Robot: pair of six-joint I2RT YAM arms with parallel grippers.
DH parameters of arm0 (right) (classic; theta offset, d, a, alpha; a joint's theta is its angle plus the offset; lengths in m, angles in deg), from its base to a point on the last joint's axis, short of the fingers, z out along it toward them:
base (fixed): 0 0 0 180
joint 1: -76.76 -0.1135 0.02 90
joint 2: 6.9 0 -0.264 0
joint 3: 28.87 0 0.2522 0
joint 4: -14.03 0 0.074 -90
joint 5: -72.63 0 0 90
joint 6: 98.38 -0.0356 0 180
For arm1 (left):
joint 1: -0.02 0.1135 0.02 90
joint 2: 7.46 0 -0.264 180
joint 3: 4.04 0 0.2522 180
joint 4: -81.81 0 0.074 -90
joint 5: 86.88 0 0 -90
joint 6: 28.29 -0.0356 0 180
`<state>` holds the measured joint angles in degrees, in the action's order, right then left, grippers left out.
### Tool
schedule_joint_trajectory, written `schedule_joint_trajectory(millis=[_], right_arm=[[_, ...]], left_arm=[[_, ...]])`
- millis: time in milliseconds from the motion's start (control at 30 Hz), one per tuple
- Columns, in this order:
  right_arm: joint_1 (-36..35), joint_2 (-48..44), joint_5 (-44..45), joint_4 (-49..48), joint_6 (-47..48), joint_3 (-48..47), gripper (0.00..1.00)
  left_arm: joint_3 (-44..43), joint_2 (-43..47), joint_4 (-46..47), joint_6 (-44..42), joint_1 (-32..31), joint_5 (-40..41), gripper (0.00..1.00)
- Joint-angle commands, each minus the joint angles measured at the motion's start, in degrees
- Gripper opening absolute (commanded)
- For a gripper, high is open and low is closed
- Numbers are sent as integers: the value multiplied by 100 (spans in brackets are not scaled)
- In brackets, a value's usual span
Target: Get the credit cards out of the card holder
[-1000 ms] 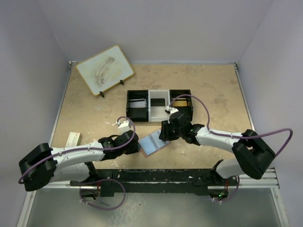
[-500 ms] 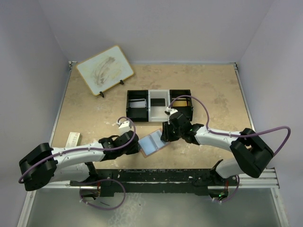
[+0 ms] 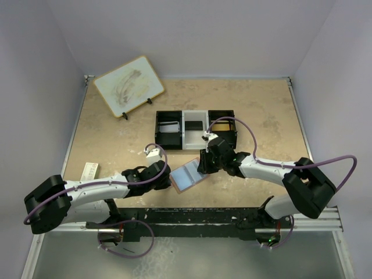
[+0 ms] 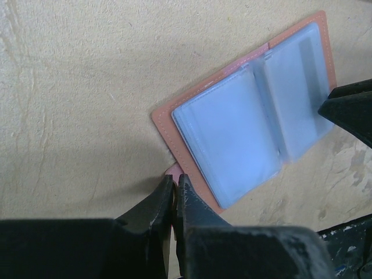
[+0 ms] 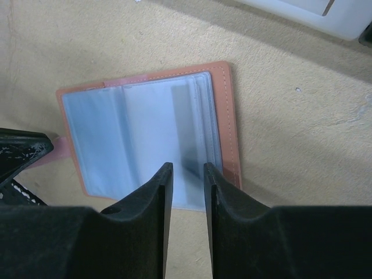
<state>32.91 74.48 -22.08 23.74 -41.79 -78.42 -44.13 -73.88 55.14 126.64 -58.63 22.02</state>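
Overhead first: the card holder (image 3: 187, 176) lies open and flat on the tan table (image 3: 116, 139), near the front edge and just in front of the black-white-black tray (image 3: 157, 129). Both arms stretch low and inward so the wrists meet at it, the left gripper (image 3: 169, 180) at its left corner and the right gripper (image 3: 201, 168) at its far right edge. I read that as one arm anchoring while the other works the sleeves.

From the left wrist, my jaws are pressed together with a small pink tab (image 4: 172, 169) of the holder running between them. It looks pinched there to stop the wallet sliding. The clear plastic sleeves (image 4: 232, 116) face up.

From the right wrist, the jaws stand slightly apart, tips poised over the near edge of the right-hand sleeve (image 5: 195, 116). Whether they touch the plastic I cannot tell. A greyer band shows inside that sleeve. It may be one of the credit cards, but I cannot separate it from shadow, so I judge nothing is out yet.
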Motion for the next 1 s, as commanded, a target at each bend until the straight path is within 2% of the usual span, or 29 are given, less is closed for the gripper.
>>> schedule_joint_trajectory(millis=[0,233,367,600,967], right_arm=[[9,-155,-235,-128,102,-150,30],[9,-94,-271,-14,22,-98,34],[9,0,122,190,71,-239,39],[9,261,64,123,277,-408,38],[9,479,-927,-492,185,-321,37]], left_arm=[[20,89,106,-72,-41,198,0],[27,120,17,-80,-37,256,0],[-19,120,-79,-115,-34,304,0],[-12,155,-131,-138,-41,358,0],[-95,87,-243,-214,-41,453,0]])
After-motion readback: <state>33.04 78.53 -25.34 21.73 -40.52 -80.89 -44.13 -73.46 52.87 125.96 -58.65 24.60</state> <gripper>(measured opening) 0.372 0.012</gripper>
